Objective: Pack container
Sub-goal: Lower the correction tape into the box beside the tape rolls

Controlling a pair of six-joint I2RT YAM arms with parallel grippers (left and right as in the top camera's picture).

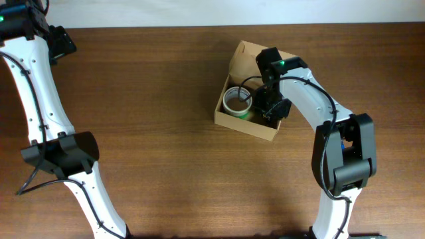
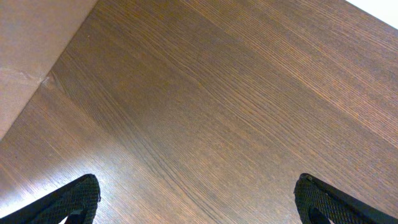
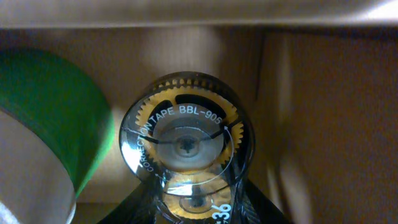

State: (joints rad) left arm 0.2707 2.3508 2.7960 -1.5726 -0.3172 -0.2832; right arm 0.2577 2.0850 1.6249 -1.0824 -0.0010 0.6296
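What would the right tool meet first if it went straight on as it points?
Probably the cardboard inside of the container, just beyond the correction tape that the right tool holds; depth unclear.

A dark brown wood-grain table (image 1: 153,133) is filling most of the overhead view. A pale white strip (image 1: 199,12) is running along its far edge. Soft light is glancing off the grain in the left wrist view.

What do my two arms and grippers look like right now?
Both arms are the same build: the left arm and right arm have white tubular links, blocky black joint housings and thin black cables running along them. A small green light glows near each wrist. The left gripper has black fingers with a textured surface; the right gripper is black too.
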